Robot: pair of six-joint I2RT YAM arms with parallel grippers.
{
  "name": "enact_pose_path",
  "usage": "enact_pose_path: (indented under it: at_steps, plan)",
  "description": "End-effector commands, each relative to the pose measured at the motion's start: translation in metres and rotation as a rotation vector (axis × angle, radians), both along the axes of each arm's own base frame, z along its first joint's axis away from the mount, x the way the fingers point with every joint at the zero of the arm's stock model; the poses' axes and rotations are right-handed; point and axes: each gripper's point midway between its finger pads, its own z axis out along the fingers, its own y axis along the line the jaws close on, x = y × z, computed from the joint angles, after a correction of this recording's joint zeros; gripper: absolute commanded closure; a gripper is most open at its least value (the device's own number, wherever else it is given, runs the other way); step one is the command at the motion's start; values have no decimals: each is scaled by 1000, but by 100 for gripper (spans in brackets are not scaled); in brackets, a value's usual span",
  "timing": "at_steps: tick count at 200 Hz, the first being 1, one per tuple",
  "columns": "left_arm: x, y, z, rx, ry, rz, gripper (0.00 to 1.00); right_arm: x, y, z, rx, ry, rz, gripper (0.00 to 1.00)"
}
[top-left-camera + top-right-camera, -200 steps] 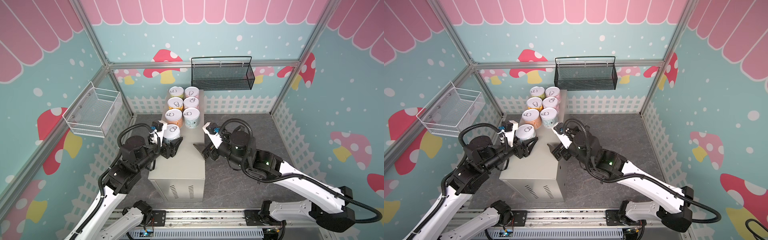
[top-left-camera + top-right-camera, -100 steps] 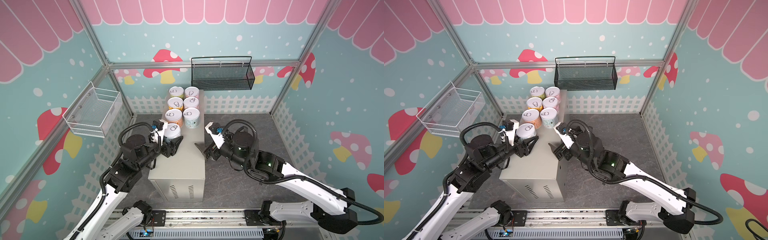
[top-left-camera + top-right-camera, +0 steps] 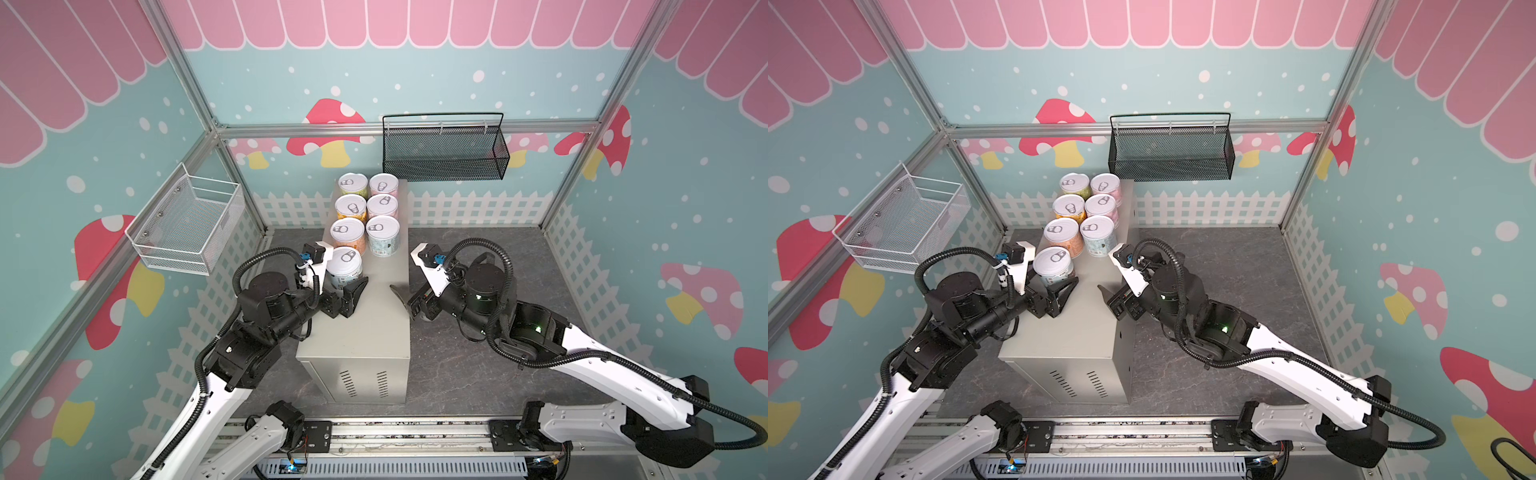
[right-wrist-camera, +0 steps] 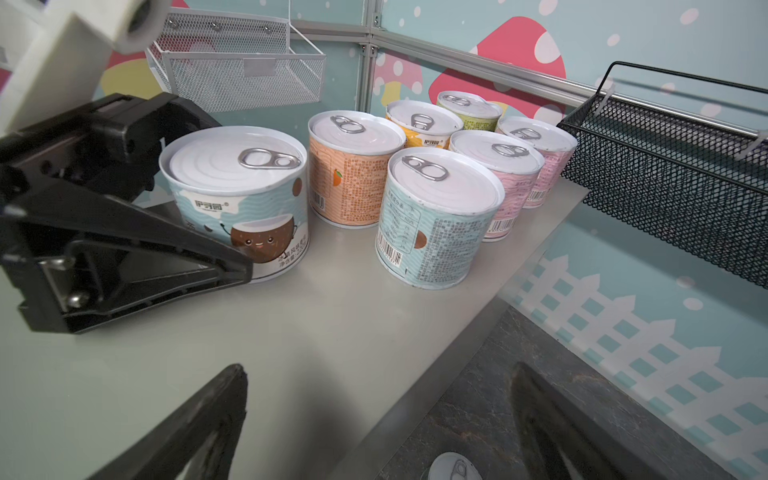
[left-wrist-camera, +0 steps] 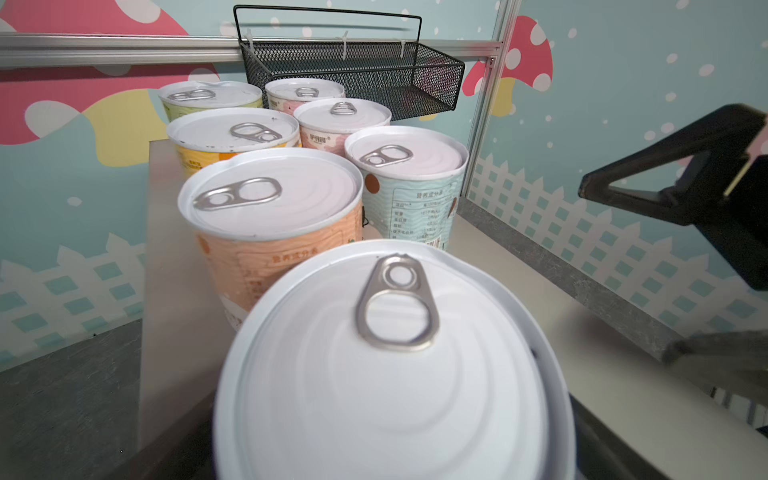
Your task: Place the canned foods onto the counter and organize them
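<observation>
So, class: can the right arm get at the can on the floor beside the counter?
Likely yes: its open end effector hangs by that can, nothing between them, though the counter stands close.

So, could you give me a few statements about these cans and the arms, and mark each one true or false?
1. Seven cans stand on the counter. True.
2. All seven stand upright, lids up. True.
3. The right tool grips a can. False: it is open and holds nothing.
4. The black mesh basket holds a can. False: no can shows in it.
5. Every can is on the counter. False: the right wrist view shows an eighth can down on the floor.
6. A white wire basket hangs on a side wall. True.
</observation>
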Motion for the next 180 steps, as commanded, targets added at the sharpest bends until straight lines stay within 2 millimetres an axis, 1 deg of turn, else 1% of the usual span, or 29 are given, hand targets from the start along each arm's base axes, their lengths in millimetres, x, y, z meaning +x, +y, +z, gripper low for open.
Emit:
enact_pose_path:
  at_steps: [1, 30, 45, 86, 108, 147, 180]
  plan:
    - [-16, 14, -9, 9, 42, 31, 1, 10, -3, 6, 12, 13, -61, 1]
    - [-33, 38, -11, 24, 57, 106, 1, 15, -3, 8, 17, 23, -95, 1]
    - [-38, 49, -10, 30, 63, 155, 1, 18, -3, 9, 17, 25, -106, 1]
    - [-44, 66, -15, 59, 108, 226, 1, 23, -1, 6, -11, 37, -132, 0]
    - [-41, 71, -15, 69, 107, 259, 1, 24, 0, 6, -10, 41, -132, 1]
    - [-23, 75, -12, 75, 124, 326, 0, 26, 4, 0, -27, 47, -135, 1]
    - [-11, 88, -7, 60, 129, 413, 0, 28, 7, -2, -34, 51, -133, 1]
